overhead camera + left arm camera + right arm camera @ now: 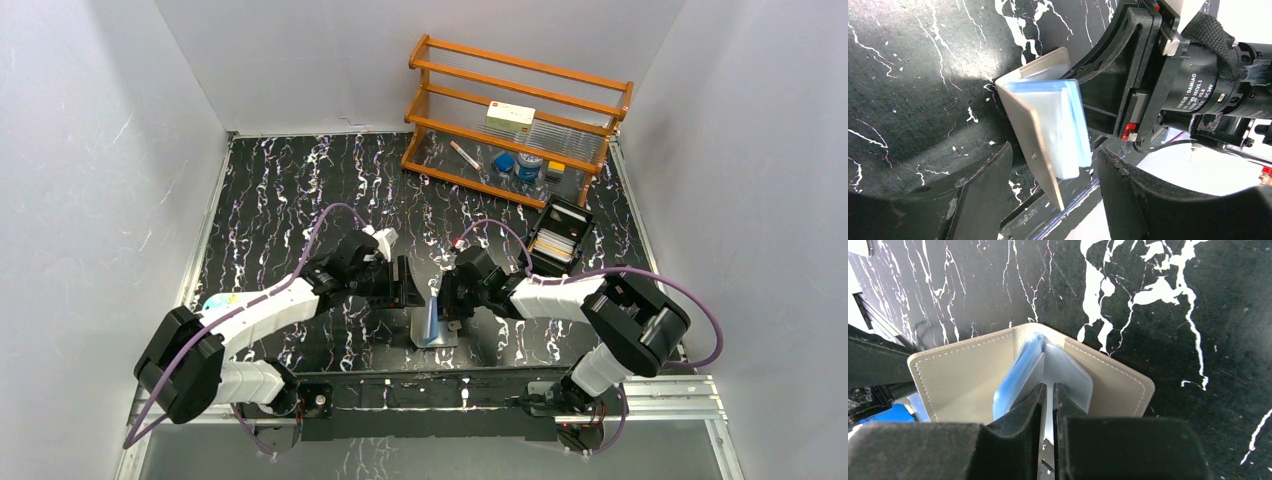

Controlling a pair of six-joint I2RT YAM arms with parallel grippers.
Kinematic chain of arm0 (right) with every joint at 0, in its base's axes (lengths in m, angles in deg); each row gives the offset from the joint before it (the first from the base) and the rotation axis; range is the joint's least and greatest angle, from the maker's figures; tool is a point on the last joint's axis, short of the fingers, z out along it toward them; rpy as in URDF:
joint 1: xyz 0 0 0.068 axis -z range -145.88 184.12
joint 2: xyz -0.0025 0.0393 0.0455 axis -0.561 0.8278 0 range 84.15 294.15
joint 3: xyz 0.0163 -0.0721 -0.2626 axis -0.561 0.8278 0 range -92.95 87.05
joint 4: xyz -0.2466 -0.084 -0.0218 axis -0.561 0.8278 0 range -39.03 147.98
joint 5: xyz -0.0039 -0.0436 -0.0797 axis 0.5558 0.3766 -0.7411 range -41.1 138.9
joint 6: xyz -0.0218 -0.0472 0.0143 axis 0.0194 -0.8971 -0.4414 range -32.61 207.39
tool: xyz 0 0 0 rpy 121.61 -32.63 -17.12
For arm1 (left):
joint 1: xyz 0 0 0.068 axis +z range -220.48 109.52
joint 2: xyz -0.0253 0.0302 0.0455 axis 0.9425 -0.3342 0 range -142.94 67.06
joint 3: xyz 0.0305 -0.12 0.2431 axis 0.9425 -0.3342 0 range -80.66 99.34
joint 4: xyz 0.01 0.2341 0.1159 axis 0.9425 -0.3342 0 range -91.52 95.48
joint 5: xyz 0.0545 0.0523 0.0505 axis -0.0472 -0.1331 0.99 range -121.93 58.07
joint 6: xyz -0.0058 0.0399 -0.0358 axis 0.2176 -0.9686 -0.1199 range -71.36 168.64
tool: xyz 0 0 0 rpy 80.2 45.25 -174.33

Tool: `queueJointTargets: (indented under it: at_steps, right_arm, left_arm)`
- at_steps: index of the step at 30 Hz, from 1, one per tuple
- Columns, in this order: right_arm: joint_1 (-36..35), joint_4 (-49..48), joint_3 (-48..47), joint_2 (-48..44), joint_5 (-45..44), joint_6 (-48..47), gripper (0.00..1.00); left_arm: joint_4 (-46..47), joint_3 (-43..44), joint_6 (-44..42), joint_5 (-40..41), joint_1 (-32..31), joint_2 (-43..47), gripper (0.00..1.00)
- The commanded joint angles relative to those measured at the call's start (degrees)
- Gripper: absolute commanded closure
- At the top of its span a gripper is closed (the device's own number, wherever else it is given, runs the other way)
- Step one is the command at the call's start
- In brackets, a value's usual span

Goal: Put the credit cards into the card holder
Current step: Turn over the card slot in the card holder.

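Note:
The card holder [434,326] stands open on its edge near the table's front. Its grey cover [1023,117] and bluish clear sleeves [1075,120] show in the left wrist view. My left gripper [1054,150] is open, with one finger on each side of the holder's near end and not touching it. My right gripper [1049,386] reaches between the sleeves [1018,375] from the other side. It is shut on a thin pale sheet; I cannot tell whether that is a card or a sleeve. More credit cards [556,244] lie in a black tray [578,216].
A wooden rack [515,75] stands at the back right with a pale box, small bottles and a pen on its shelves. The two grippers [400,285] [446,304] are close together over the holder. The table's front rail [430,392] is just below it.

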Motion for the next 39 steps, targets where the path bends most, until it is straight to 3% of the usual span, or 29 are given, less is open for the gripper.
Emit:
queueJointTargets:
  at_steps: [1, 14, 16, 20, 26, 32, 39]
  right_arm:
    - [-0.65, 0.71, -3.03, -0.1, -1.09, -0.48, 0.83]
    - [-1.57, 1.17, -3.85, 0.16, -1.42, 0.09, 0.83]
    - [-1.6, 0.79, -3.83, -0.14, -0.96, 0.83, 0.83]
    - [-1.72, -0.85, -3.03, -2.29, -0.18, 2.43, 0.83]
    - [-1.7, -4.19, -1.28, -5.54, 0.98, 5.02, 0.74]
    - [-1.72, -9.88, 1.42, -6.66, 2.24, 7.7, 0.69]
    - [-1.66, -13.19, 2.55, -4.85, 4.0, 9.04, 0.69]
  left_arm:
    - [-7.78, 4.45, -2.85, 4.55, -2.52, -1.09, 0.39]
    - [-13.04, 7.94, -1.87, 9.97, -7.0, -6.08, 0.34]
    - [-13.05, 7.73, -1.7, 10.2, -6.97, -6.08, 0.4]
    - [-12.74, 5.7, -0.49, 12.09, -6.97, -3.8, 0.64]
    - [-11.3, 1.65, 2.19, 13.53, -6.88, -0.01, 0.81]
    - [-10.37, 0.28, 2.43, 13.99, -6.79, 0.42, 0.85]
    - [-9.11, -0.95, 2.8, 13.28, -6.81, 0.73, 0.81]
